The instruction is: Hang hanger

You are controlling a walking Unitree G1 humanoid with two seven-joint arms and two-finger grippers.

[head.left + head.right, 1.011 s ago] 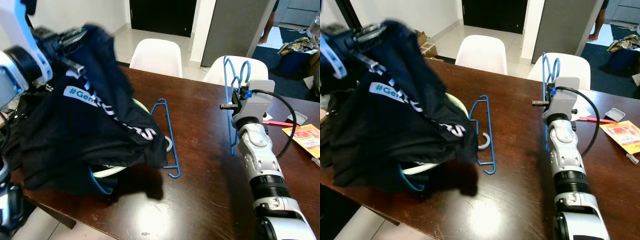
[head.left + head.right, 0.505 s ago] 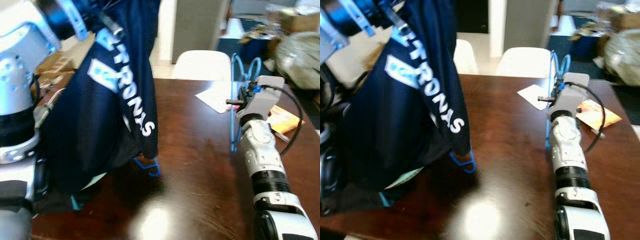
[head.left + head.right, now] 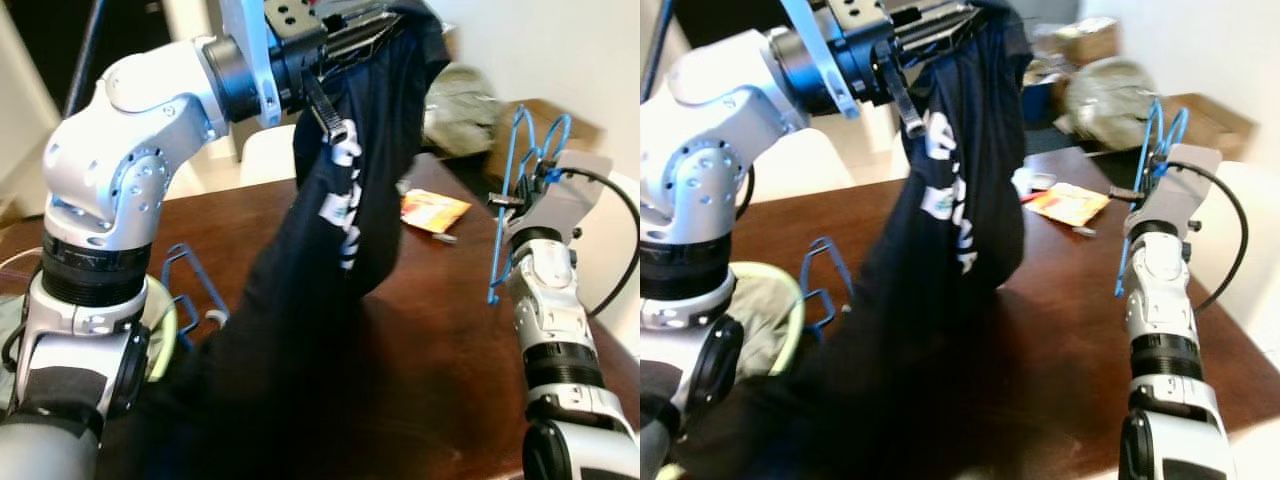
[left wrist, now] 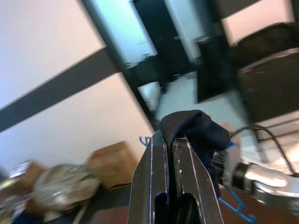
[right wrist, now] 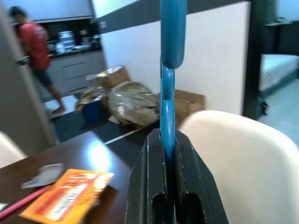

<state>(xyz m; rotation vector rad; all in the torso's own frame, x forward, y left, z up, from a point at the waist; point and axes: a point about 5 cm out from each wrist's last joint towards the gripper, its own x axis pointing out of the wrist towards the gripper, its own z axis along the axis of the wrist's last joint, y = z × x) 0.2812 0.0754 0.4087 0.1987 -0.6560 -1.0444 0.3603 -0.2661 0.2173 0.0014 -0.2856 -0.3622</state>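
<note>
Left pincer (image 3: 345,25) raised high over the dark wooden bench (image 3: 430,330), fingers (image 4: 154,177) pressed together on a fold of the dark shirt (image 3: 340,230). The shirt hangs from that grip in a long drape, white lettering showing, its lower end spreading over the near-left part of the bench and off the near edge.

Right pincer (image 5: 167,140) held above the bench's right side, clamped on the wire of the blue hanger (image 3: 520,190). The hanger stands upright in the grip, hook loops at top, lower end hanging just above the wood or touching it; blur makes this hard to call.

A second blue hanger (image 3: 195,290) lies flat on the left part of the bench, partly under the shirt, beside a pale green ring (image 3: 165,320).

Bare wood between the draped shirt and the right arm. An orange packet (image 3: 430,210) lies near the far edge, with a small grey tray and a pink stick beside it in the right wrist view.

Beyond the far edge: a white chair (image 5: 243,154), a stuffed bag (image 5: 133,100), cardboard boxes (image 5: 112,77) against the wall. A person in a red top (image 5: 39,60) stands well apart, by a kitchen counter.
</note>
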